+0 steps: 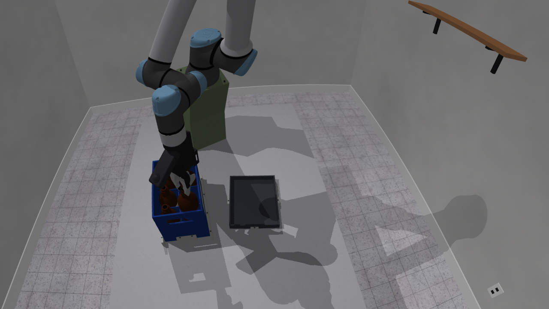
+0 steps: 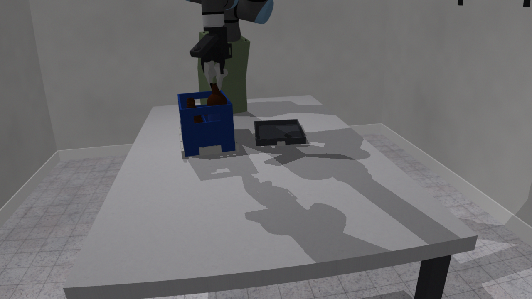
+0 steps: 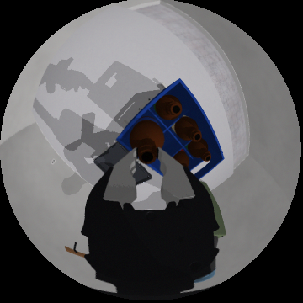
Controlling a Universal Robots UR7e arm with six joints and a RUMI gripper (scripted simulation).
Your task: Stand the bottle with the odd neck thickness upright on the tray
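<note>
My gripper [image 1: 185,191] [image 2: 215,87] [image 3: 146,148] is shut on the neck of a brown bottle [image 1: 188,201] [image 2: 216,99] [image 3: 147,136]. The bottle is raised partly out of the blue crate [image 1: 184,227] [image 2: 208,133], its round shoulder at about rim height and its lower part hidden by the crate wall. Several other brown bottles stand lower in the crate, among them one at a corner [image 3: 167,106] and one beside it [image 3: 184,125]; one is largely hidden by my right finger in the wrist view. The black tray [image 1: 245,203] [image 2: 273,132] [image 3: 110,156] holds no bottle. Neck thickness differences cannot be told.
The tray lies to the right of the crate in the top and exterior views, with a gap of table [image 1: 216,199] between them. The crate's walls and dividers surround the lower part of the held bottle. The green robot pedestal [image 1: 209,115] [image 2: 237,74] stands behind the crate.
</note>
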